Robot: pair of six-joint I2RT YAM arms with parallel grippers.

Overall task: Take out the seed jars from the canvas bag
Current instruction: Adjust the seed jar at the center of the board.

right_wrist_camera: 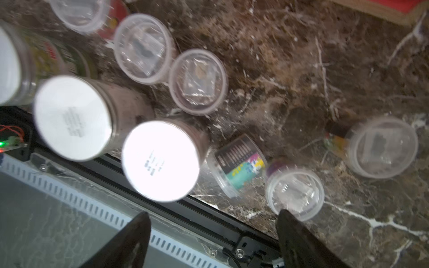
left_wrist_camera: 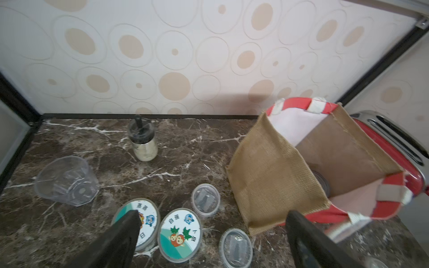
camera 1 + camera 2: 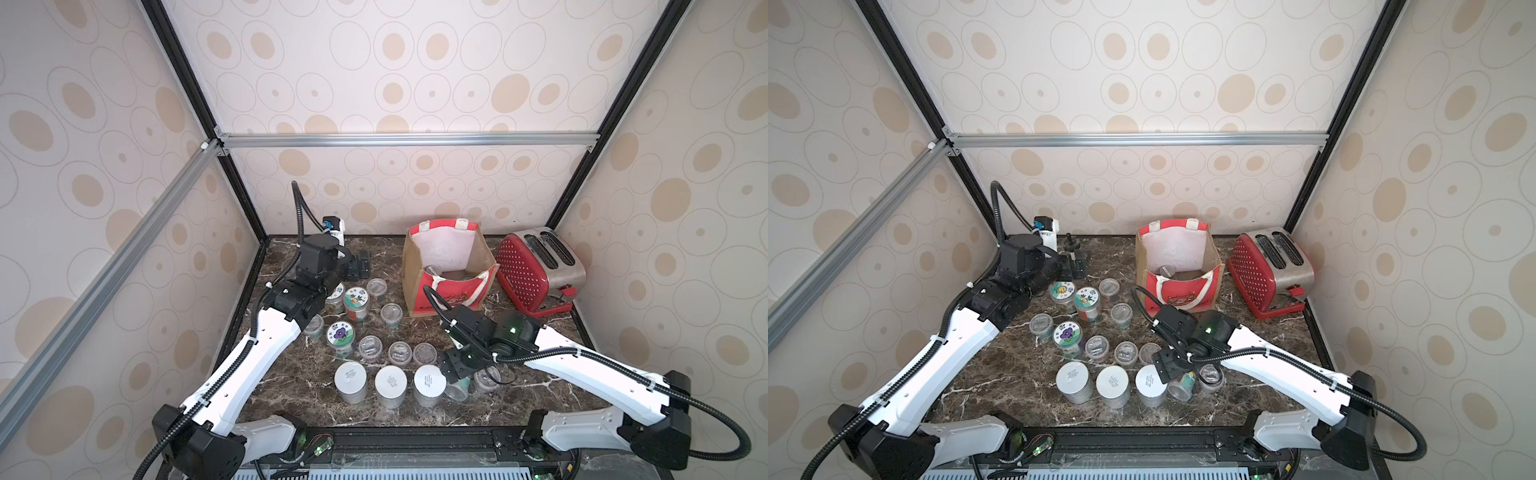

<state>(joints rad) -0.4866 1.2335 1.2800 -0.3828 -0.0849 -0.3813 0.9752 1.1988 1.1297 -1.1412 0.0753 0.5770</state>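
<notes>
The surface [image 3: 291, 386] is a dark brown marble slab with white veins, smooth and a little shiny. Around it stand walls [image 3: 415, 62] covered with pale paper printed with beige ovals and thin rings, held in a frame [image 3: 407, 139] of silver and black metal bars.

At 1 o'clock stands the bag [image 3: 446, 266], boxy, of rough tan jute with red panels, white lining and white rope handles. Its mouth is open and a clear jar [image 3: 434, 271] shows at its bottom. At 2 o'clock sits a red dotted toaster [image 3: 540, 270] with a steel top. At 11 o'clock are a glass shaker [image 2: 142, 139] with a black knob and a faceted clear tumbler [image 2: 67, 181].

The other jars [image 3: 370, 347], round and of clear plastic, fill the middle. Three white lids [image 3: 390, 382] make a row at 6 o'clock. One lies on its side at 5 o'clock.

The left fingers [image 2: 125, 232] are wide apart near the flower lids [image 2: 180, 234], holding nothing. The right fingers [image 1: 134, 239] are apart too, above the 5 o'clock jars, with one tip just beside a clear lid [image 1: 294, 192].
</notes>
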